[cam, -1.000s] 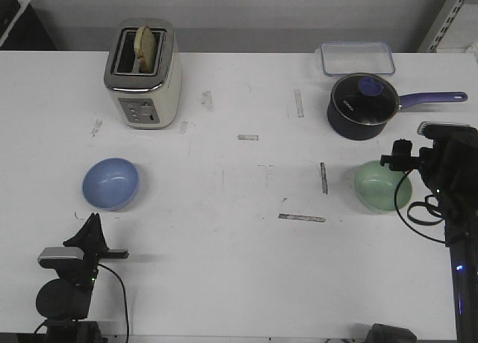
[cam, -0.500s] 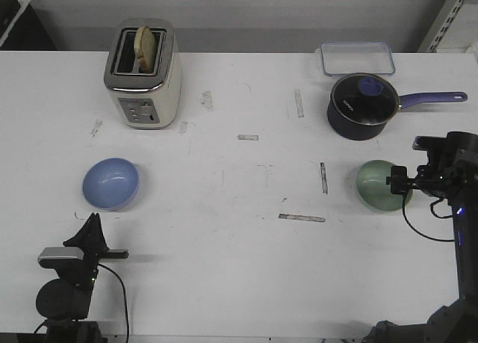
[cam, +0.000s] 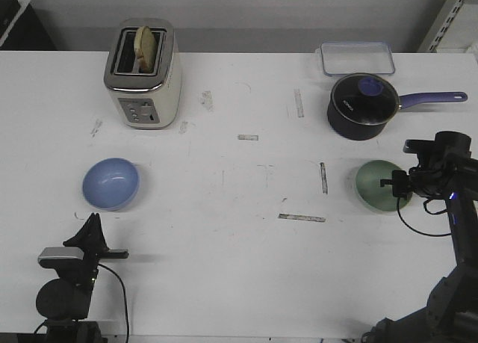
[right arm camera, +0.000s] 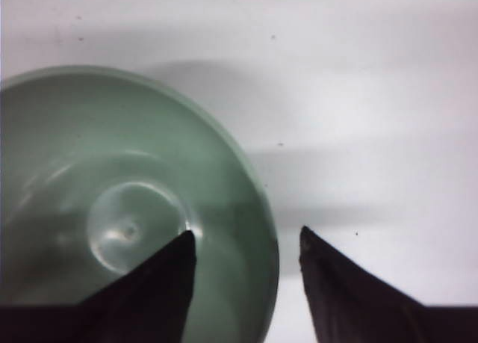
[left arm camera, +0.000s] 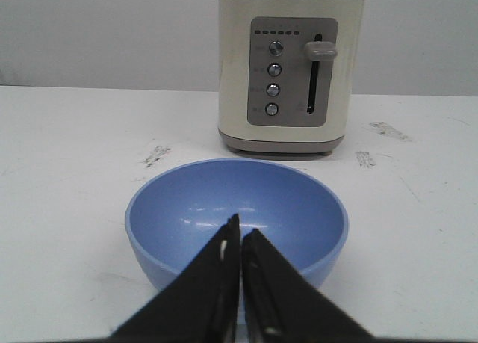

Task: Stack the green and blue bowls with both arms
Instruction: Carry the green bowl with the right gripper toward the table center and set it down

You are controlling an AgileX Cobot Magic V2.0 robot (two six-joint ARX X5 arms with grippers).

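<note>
The green bowl point(cam: 379, 186) sits on the right part of the white table point(cam: 239, 231), in front of the dark blue saucepan point(cam: 364, 105) and a little apart from it. The right gripper point(cam: 403, 184) is at the bowl's right rim. In the right wrist view its two fingers are spread apart, and the rim of the green bowl point(right arm camera: 131, 208) passes between them: one finger point(right arm camera: 146, 283) is over the inside of the bowl, the other finger point(right arm camera: 351, 291) is over the bare table outside it. I cannot see if the fingers touch the rim.

The blue bowl point(cam: 110, 184) is far away on the left part of the table, in front of the cream toaster point(cam: 143, 74). The left gripper point(cam: 91, 231) rests near the table's front edge, just in front of this bowl. In the left wrist view its fingers are pressed together, holding nothing, and the blue bowl point(left arm camera: 236, 220) stands upright directly ahead of the tips, with the toaster point(left arm camera: 287, 66) behind it.

One second ago the right arm was higher and nearer to the camera, with the gripper above the green bowl's right edge. Now it has come down to the rim, and the bowl looks darker in its shadow. The left arm and both bowls are in the same places as before.

Behind the saucepan lies a clear plastic container point(cam: 357, 57).
</note>
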